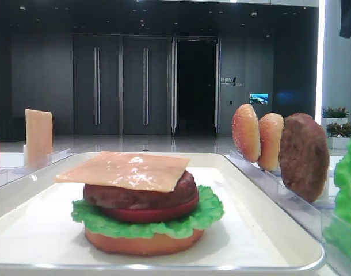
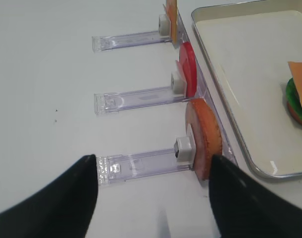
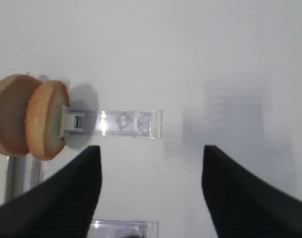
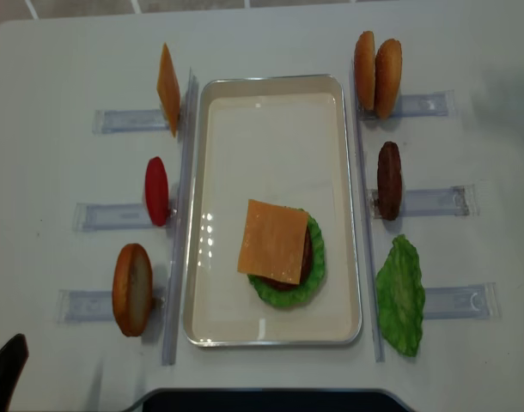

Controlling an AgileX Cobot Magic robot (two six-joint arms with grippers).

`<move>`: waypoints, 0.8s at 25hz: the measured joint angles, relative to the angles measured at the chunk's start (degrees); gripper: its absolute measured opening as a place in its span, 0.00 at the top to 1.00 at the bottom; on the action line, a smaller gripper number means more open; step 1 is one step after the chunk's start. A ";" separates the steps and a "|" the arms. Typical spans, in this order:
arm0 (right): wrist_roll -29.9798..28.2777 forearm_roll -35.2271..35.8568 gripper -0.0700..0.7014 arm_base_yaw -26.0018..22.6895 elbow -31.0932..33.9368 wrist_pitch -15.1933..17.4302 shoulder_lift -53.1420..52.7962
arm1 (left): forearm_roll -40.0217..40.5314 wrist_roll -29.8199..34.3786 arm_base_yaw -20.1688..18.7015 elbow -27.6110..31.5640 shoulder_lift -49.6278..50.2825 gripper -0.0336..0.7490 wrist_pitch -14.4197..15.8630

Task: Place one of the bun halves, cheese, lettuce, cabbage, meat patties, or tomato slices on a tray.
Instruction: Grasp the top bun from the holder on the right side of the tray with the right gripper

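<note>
Bun halves point(image 3: 29, 116) stand racked far right of the tray point(image 4: 271, 335), needing a grasp next by the right pincer point(image 3: 151, 193), whose jaws hover apart, empty.

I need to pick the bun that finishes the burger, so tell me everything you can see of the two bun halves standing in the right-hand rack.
The bun halves stand on edge, side by side and touching, in the far slot of the right rack, beside the tray. Both are domed and golden-brown, with pale speckles and pale flat cut faces. The open right gripper hangs near them; nothing grips them.
</note>
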 joint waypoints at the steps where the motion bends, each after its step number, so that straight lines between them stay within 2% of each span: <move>1: 0.00 0.00 0.33 0.00 -0.51 0.00 0.86 | 0.00 0.00 0.00 0.00 0.00 0.27 0.00; 10: 1.61 -1.18 0.33 2.15 -2.36 0.00 3.76 | 0.00 0.00 0.00 0.00 0.00 0.27 0.00; 20: 8.53 -4.32 0.33 10.66 -2.36 -0.88 3.76 | -0.05 0.00 0.00 0.00 0.00 0.27 0.00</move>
